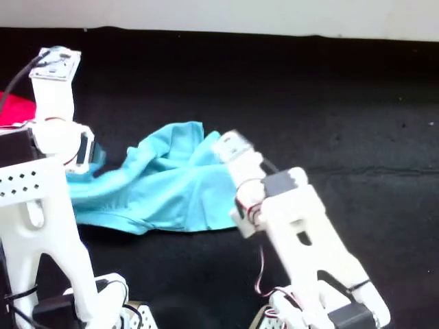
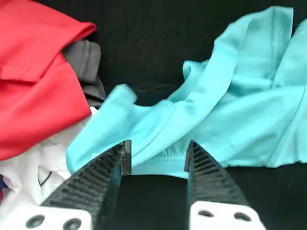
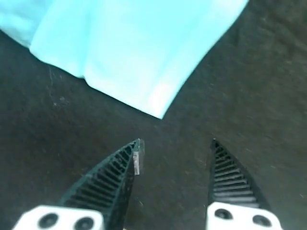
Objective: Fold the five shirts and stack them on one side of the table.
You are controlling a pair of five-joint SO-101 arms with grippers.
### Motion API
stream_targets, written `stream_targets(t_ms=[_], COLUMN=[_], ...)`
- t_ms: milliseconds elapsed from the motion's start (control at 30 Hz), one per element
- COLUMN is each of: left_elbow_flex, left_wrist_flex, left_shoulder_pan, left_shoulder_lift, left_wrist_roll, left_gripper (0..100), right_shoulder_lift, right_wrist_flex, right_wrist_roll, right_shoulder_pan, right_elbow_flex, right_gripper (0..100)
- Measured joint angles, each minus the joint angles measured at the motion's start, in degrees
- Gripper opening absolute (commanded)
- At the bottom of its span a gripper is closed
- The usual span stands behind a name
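A crumpled turquoise shirt [image 1: 164, 181] lies on the black table [image 1: 343, 103], between the two white arms. My left gripper [image 2: 158, 152] is open well above the shirt's [image 2: 230, 115] left end, with nothing between its tips. My right gripper [image 3: 175, 143] is open above bare table, a short way off a corner of the turquoise shirt [image 3: 134, 52], with nothing between its fingers. In the high view the left arm [image 1: 58, 137] stands at the shirt's left end and the right arm [image 1: 274, 192] at its right edge.
A pile of other shirts sits at the table's left side: a red one [image 2: 33, 86], a grey one [image 2: 86, 62] and a white one [image 2: 29, 167]. The red shirt [image 1: 14, 110] shows at the left edge. The table's right half is bare black cloth.
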Motion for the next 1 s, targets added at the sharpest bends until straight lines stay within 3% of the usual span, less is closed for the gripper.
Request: stream_targets(t_ms=[200, 400, 833, 900, 1000], left_elbow_flex=[0.0, 0.53, 0.7, 0.7, 0.7], left_wrist_flex=[-7.03, -12.31, -12.92, -12.92, -12.92], left_shoulder_pan=[0.0, 0.0, 0.0, 0.0, 0.0], left_shoulder_lift=[0.0, 0.0, 0.0, 0.0, 0.0], left_wrist_roll=[1.85, 6.24, 6.51, 6.51, 6.51], left_gripper=[20, 20, 20, 20, 20], right_shoulder_lift=[1.23, 13.19, 27.43, 28.31, 29.63], right_wrist_flex=[-6.07, -8.79, -9.14, -9.93, -10.2], right_wrist_roll=[-1.93, -2.29, -2.29, -2.37, -2.46], right_shoulder_pan=[-0.79, -0.88, -7.12, -7.3, -7.3], right_elbow_flex=[2.64, 1.41, -9.49, -9.58, -10.37], right_gripper=[21.6, 21.6, 21.1, 17.6, 4.3])
